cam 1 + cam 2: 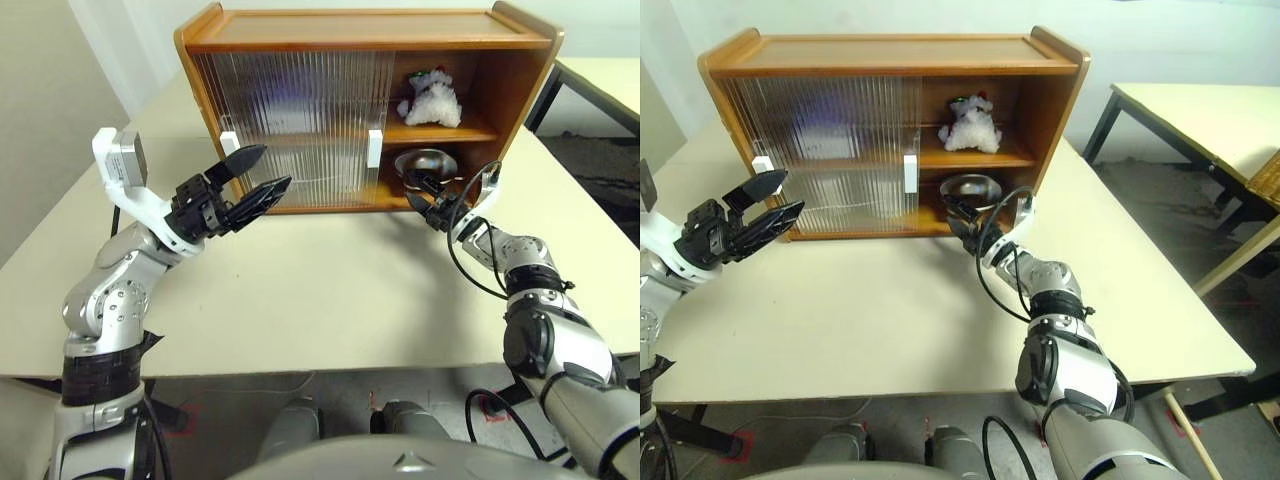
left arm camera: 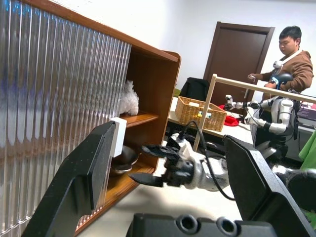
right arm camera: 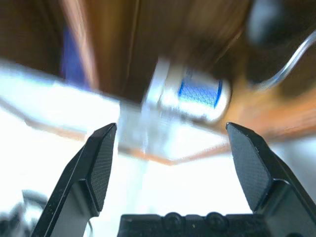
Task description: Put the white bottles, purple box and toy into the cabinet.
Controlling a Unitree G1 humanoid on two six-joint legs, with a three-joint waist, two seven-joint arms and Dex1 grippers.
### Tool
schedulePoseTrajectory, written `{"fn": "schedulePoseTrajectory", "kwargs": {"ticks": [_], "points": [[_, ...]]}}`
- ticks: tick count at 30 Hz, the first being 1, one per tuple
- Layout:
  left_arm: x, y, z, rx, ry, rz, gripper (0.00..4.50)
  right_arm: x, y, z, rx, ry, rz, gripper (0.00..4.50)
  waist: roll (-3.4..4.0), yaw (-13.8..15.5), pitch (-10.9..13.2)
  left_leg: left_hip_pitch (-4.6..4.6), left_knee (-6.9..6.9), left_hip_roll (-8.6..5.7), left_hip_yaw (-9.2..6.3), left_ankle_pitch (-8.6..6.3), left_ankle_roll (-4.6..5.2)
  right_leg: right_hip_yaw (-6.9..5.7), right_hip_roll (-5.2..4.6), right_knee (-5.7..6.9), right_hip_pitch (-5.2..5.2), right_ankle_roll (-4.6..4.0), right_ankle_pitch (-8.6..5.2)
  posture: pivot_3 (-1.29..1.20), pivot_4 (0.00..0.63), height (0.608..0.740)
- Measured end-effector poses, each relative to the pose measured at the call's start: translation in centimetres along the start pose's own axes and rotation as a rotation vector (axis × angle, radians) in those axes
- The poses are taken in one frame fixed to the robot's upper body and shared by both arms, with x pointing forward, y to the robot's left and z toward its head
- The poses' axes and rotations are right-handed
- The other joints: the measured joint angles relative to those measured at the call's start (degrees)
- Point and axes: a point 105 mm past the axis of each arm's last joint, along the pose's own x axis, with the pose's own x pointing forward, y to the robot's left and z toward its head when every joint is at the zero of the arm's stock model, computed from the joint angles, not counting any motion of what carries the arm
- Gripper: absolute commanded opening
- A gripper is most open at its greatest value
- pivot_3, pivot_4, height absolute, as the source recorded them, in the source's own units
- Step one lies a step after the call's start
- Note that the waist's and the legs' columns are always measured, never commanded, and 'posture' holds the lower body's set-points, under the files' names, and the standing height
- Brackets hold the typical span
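Note:
The wooden cabinet [image 1: 360, 30] stands at the back of the table, its ribbed doors covering the left part. The toy [image 1: 432, 100] sits on the upper shelf in the open right bay. My right gripper [image 1: 428, 195] is open at the mouth of the lower shelf. In the right wrist view a blurred white bottle [image 3: 197, 94] with a blue label lies just beyond its fingers, inside the cabinet. A faint purple shape [image 1: 825, 130], perhaps the purple box, shows behind the ribbed door. My left gripper [image 1: 275, 167] hangs open and empty in front of the doors.
A round steel bowl [image 1: 425, 160] sits on the lower shelf beside my right gripper. The pale table [image 1: 330, 290] spreads in front of the cabinet. Another table [image 1: 1180, 110] stands to the right. A person [image 2: 292, 54] and another robot [image 2: 276, 111] are in the background.

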Motion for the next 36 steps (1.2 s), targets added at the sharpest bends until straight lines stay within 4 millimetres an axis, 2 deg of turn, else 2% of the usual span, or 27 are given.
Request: {"fn": "schedulePoseTrajectory", "kwargs": {"ticks": [3,5,8,15,22,27,31,34,36], "points": [[0.2,0.0,0.1,0.007,-0.003,-0.007,4.50,-0.8,0.6,-1.4,-0.134,0.085,0.023,4.45,0.01,-0.3,0.0,0.04,0.02,-0.01,0.01,0.01,0.00,0.00,0.01,0.01,0.03,0.02,0.00,0.03,0.000,0.740],[0.3,0.2,0.1,0.008,-0.003,-0.011,4.50,-1.3,1.7,-2.3,-0.340,0.147,0.044,3.82,0.02,-0.5,0.0,0.08,0.03,-0.02,-0.01,0.02,0.01,-0.01,0.01,0.00,0.10,0.06,-0.01,0.03,0.000,0.740],[0.3,0.4,-0.1,0.001,0.003,-0.008,4.50,-1.3,3.5,-3.4,-0.616,0.222,0.087,2.69,0.02,-1.0,0.0,0.33,0.04,-0.03,-0.01,0.02,0.01,0.01,0.01,0.00,0.34,0.63,-0.30,0.02,0.000,0.740],[0.3,0.3,-0.2,-0.002,0.004,-0.012,4.50,0.3,6.0,-4.9,-0.940,0.234,0.151,0.04,0.01,-1.7,0.0,0.55,0.03,-0.02,-0.06,0.03,0.00,0.02,0.01,0.01,0.49,0.65,-0.23,0.03,0.000,0.740],[0.3,0.3,-0.2,-0.001,0.004,-0.014,4.50,3.7,7.7,-7.0,-1.174,0.213,0.170,0.04,0.02,-1.7,0.0,0.50,-0.02,-0.01,-0.08,0.01,-0.03,0.02,0.00,-0.03,0.38,0.64,-0.24,0.04,0.000,0.740],[0.2,0.4,-0.2,0.000,0.003,-0.006,4.50,6.6,9.0,-7.8,-1.243,0.132,0.156,0.04,0.02,-1.6,0.0,0.34,-0.05,-0.01,-0.09,-0.02,-0.08,0.03,-0.01,-0.05,0.20,0.60,-0.27,0.05,0.000,0.740],[0.0,0.5,-0.2,0.002,0.002,0.004,4.50,9.2,10.6,-7.2,-1.309,0.000,0.104,0.04,0.02,-1.5,0.0,0.12,-0.10,0.01,-0.17,-0.03,-0.10,-0.01,-0.01,-0.05,-0.07,0.41,-0.16,0.06,0.000,0.740],[0.0,0.5,-0.2,0.002,0.002,0.006,4.50,10.0,10.6,-6.9,-1.338,-0.059,0.050,0.04,0.03,-1.1,0.0,0.01,-0.11,0.02,-0.20,-0.10,-0.21,-0.03,-0.01,-0.05,-0.15,-0.04,0.01,0.06,0.000,0.740],[-0.1,0.5,-0.2,0.002,0.002,0.007,4.50,10.3,10.3,-6.5,-1.359,-0.092,0.002,0.04,0.02,-1.0,0.0,-0.08,-0.11,0.02,-0.20,-0.11,-0.22,-0.03,-0.02,-0.06,-0.22,-0.06,0.01,0.07,0.000,0.740]]}}
